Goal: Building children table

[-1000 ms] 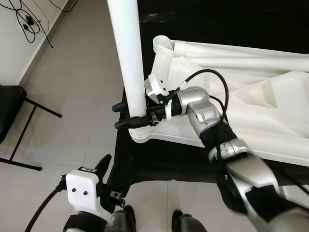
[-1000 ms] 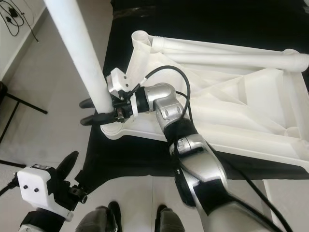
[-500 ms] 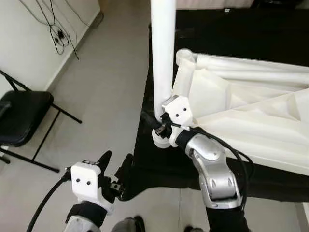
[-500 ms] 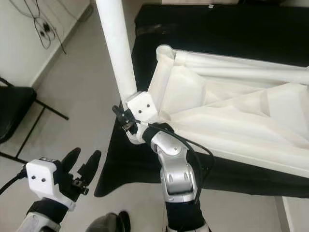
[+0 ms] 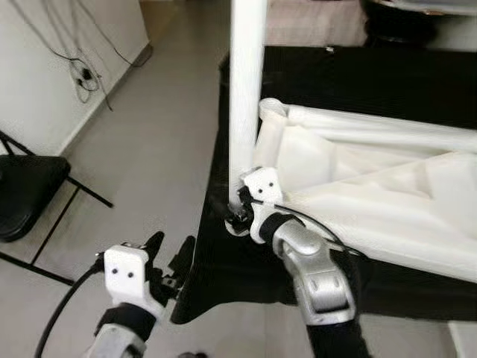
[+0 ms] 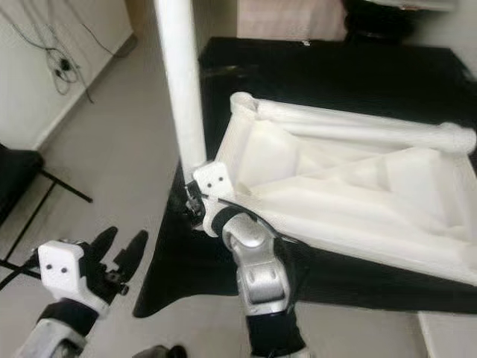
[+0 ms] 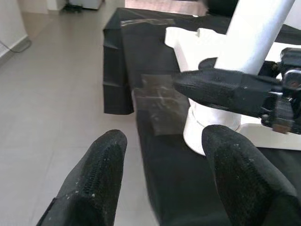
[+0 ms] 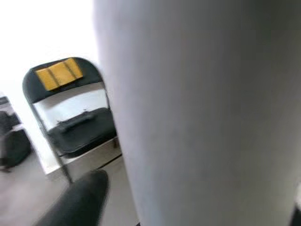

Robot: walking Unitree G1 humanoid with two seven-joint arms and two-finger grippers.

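Note:
A white children's table top (image 5: 373,186) lies upside down on a black-covered surface. A white table leg (image 5: 246,97) stands upright in its near left corner socket (image 7: 207,127). My right gripper (image 5: 237,212) is shut around the leg just above the socket. One of its black fingers (image 7: 216,89) crosses in front of the leg (image 7: 254,33). In the right wrist view the leg (image 8: 202,113) sits very close beside a fingertip (image 8: 80,197). My left gripper (image 5: 170,257) hovers open and holding nothing, a little above table height to the left of the corner, pointing at the socket (image 7: 164,141).
The black cloth (image 5: 358,82) hangs down over the platform's edge near my feet. A black folding chair (image 5: 22,194) stands at the left by the wall, with cables (image 5: 74,67) hanging behind it. Grey floor tiles (image 5: 149,164) lie between the chair and the table.
The camera has moved, so the whole scene has shifted. My right gripper stays on the leg's base, with the forearm now coming from below instead of from the right. The left gripper stays open.

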